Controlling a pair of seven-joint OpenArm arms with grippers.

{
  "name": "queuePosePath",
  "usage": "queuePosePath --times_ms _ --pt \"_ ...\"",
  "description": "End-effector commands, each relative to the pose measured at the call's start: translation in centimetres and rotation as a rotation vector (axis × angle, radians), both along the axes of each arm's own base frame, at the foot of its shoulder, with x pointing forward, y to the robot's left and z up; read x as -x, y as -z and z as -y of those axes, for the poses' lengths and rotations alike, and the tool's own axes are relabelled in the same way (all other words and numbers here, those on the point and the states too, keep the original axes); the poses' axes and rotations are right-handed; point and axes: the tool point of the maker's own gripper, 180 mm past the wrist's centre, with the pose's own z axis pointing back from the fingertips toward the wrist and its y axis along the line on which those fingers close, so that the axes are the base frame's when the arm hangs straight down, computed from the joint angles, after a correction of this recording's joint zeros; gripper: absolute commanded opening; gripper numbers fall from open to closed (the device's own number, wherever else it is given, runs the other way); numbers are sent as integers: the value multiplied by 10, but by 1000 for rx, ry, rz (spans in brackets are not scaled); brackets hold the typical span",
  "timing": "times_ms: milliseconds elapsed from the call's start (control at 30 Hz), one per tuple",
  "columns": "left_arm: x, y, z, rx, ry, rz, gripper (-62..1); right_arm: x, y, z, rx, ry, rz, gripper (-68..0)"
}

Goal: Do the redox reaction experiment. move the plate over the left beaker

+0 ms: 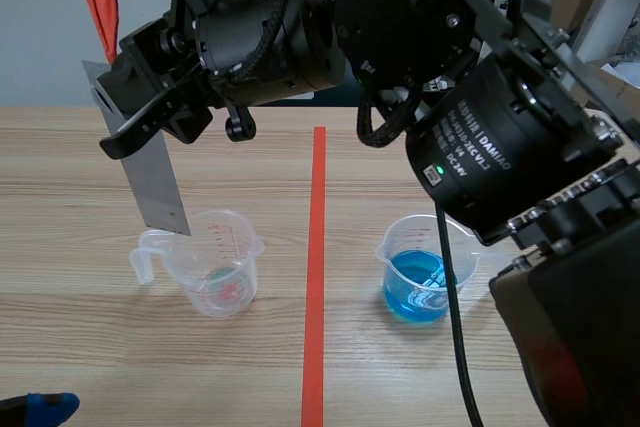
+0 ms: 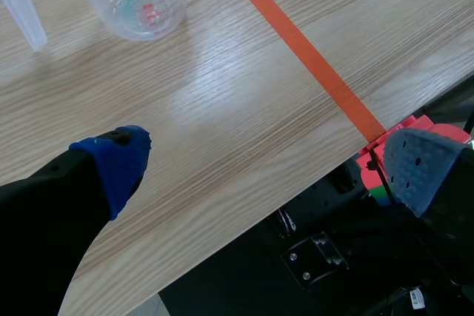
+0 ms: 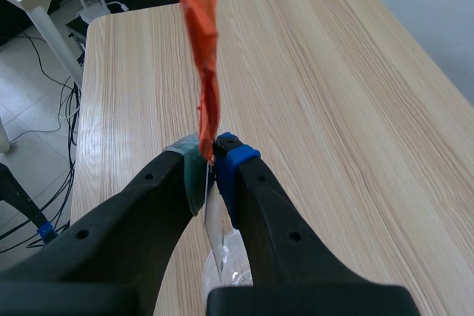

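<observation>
Above the left beaker [image 1: 215, 262], the right hand [image 1: 125, 112] clamps the plate [image 1: 158, 187], hanging near-upright, lower end at the rim.

Grey metal plate [image 1: 152, 172] hangs near-upright, lower end at the rim of the clear left beaker [image 1: 222, 275].

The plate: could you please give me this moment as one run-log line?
right gripper: shut on plate | plate: hanging, lower end at left beaker rim | left gripper: open, by table edge
</observation>
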Motion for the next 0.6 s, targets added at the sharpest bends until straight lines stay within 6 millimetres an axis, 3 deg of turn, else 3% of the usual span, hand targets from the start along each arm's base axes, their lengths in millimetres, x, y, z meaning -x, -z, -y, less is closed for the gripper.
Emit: queuePosePath --times_ms 0,100,267,500,567 --pt "3 -12 -1 74 -51 65 14 -2 -19 -2 -35 -10 50 -669" --pt "8 -21 -11 124 -126 172 14 -4 -20 -1 -29 -6 62 -669" --pt "35 -7 -21 110 -173 250 14 -6 -19 -1 -19 -2 67 -669" --pt "84 -40 -42 136 -296 607 14 -6 -14 0 8 -1 61 -669" --pt "90 -29 -43 123 -319 574 14 -6 -14 1 10 -2 60 -669"
